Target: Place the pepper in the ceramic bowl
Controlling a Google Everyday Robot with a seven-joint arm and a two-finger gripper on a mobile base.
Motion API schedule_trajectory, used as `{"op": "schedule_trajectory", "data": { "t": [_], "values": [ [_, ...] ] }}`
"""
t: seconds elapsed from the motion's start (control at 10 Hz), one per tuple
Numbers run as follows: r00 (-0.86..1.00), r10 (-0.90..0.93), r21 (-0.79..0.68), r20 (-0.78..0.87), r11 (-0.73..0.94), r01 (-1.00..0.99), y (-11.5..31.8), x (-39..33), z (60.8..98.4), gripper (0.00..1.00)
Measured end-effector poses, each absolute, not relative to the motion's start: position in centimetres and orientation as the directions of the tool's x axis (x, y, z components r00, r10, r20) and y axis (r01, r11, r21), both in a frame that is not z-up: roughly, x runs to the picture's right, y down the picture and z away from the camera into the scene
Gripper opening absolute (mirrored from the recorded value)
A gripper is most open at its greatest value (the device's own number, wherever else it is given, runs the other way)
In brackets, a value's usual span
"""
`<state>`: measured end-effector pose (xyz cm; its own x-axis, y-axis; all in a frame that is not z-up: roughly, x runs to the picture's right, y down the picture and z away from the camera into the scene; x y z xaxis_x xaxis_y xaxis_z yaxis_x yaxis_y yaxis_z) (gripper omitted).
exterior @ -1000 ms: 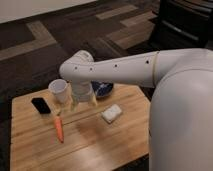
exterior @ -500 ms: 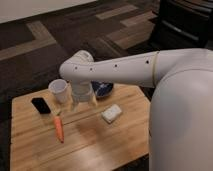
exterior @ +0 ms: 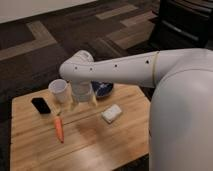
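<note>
The orange-red pepper [exterior: 59, 129] lies on the wooden table [exterior: 95, 145], left of centre, with its pale stem end toward the back. The dark blue ceramic bowl [exterior: 104, 89] sits at the back of the table, partly hidden by my arm. My gripper [exterior: 82, 103] hangs over the table between the white cup and the bowl, a little right of and behind the pepper, with nothing seen in it.
A white cup [exterior: 59, 91] stands at the back left next to the gripper. A flat black phone [exterior: 40, 105] lies left of the cup. A white rectangular block [exterior: 111, 113] lies right of centre. My white arm [exterior: 150, 70] fills the right side.
</note>
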<state>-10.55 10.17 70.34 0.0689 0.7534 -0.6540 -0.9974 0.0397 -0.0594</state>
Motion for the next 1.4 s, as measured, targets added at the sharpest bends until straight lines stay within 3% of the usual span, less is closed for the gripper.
{"op": "schedule_trajectory", "data": {
  "t": [0.8, 1.4],
  "values": [
    [0.072, 0.751, -0.048, -0.656, 0.054, -0.997, 10.1, -10.4, 70.7, 0.65],
    [0.299, 0.710, -0.084, -0.637, 0.322, -0.943, 9.3, -16.6, 71.1, 0.65]
  ]
}}
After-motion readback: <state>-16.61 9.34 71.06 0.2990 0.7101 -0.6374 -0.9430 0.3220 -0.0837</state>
